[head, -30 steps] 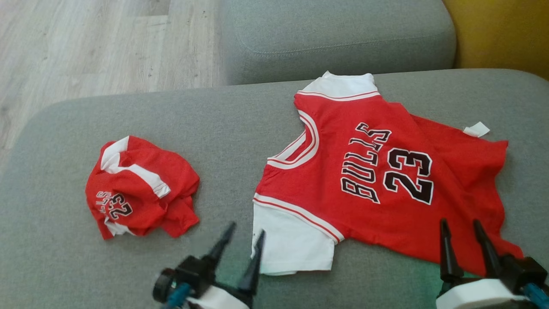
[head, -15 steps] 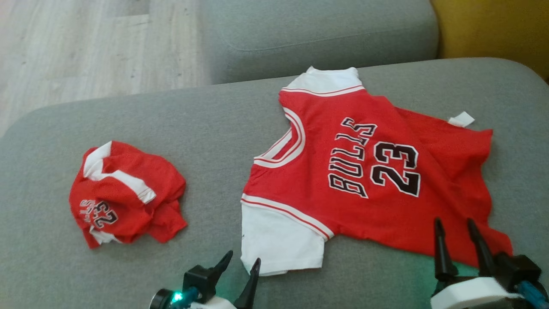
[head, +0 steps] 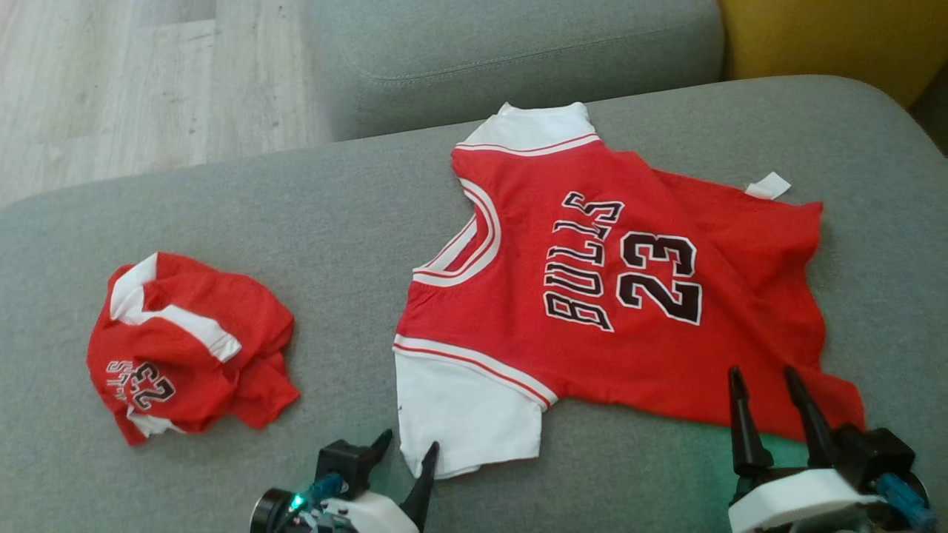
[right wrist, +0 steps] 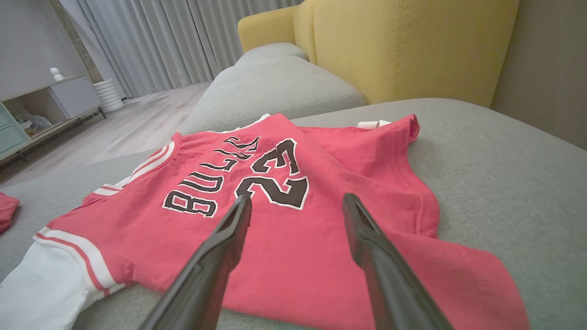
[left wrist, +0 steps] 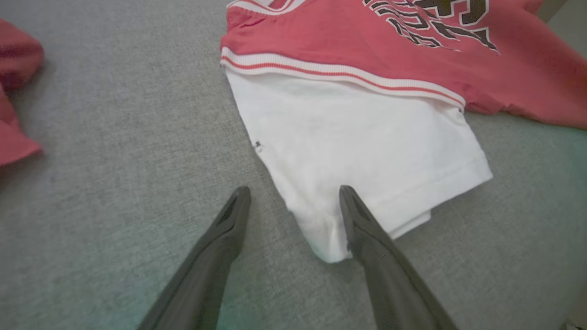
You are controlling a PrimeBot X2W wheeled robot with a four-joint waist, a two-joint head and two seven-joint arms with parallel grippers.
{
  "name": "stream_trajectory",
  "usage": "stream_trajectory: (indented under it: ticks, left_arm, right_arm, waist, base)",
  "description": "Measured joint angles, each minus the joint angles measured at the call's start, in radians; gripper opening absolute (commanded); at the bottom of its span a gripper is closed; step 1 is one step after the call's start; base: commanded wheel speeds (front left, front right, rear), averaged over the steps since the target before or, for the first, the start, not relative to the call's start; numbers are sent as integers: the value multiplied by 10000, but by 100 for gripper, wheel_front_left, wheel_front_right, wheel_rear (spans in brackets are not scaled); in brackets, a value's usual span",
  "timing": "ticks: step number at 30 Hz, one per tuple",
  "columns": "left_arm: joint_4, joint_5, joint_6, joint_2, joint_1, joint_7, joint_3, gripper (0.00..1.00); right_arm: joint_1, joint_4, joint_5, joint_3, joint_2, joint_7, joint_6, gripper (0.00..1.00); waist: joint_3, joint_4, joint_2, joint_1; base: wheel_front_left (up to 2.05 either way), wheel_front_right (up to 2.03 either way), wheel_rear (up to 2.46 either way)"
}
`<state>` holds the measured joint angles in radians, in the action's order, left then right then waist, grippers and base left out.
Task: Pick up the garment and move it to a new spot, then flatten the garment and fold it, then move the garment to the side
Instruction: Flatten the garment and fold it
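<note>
Two red shirts lie on the sofa (head: pixel 311 222): a crumpled shirt (head: pixel 185 348) at the left, and a flat shirt (head: pixel 629 296) lying left to right, neck pointing left. The left hand (head: pixel 409 440) and right hand (head: pixel 761 371) are wide open, empty.

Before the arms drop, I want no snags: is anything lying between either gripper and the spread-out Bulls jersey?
Nothing visible. On the Bulls jersey, the open left gripper straddles a corner of the white sleeve and the open right gripper hangs over the hem. The crumpled second jersey lies apart, to the left on the grey sofa cushion.
</note>
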<state>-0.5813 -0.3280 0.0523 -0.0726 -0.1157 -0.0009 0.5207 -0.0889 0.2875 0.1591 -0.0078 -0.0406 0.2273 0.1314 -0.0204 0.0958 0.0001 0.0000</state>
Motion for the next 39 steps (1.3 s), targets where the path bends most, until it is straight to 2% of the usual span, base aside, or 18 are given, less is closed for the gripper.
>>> stream_trajectory:
  ticks: [15, 17, 25, 32, 39]
  left_arm:
    - [-546, -199, 19, 52, -387, -121, 107, 99]
    - [-591, -247, 117, 48, -479, -90, 234, 0]
    - [-414, -351, 169, 19, -474, -554, 251, 0]
    - [855, -349, 182, -100, -472, -1965, 169, 0]
    - [2040, -314, 82, -186, -391, -2399, -123, 0]
  right_arm:
    - [36, 59, -4, -36, 0, 2, 0, 100]
    - [55, 58, -4, -63, 0, 2, 0, 100]
    - [67, 209, -111, -566, 2, -153, 0, 100]
    - [58, 1170, -307, -1480, 2, -803, 0, 100]
    - [151, 2159, -150, -2088, 6, -932, 0, 100]
  waist:
    - [-102, 263, 0, 0]
    - [-105, 285, 0, 0]
    - [-44, 220, 0, 0]
    - [78, -7, 0, 0]
    - [113, -237, 0, 0]
  base:
    - [0, 0, 0]
    - [0, 0, 0]
    - [0, 0, 0]
    - [0, 0, 0]
    - [0, 0, 0]
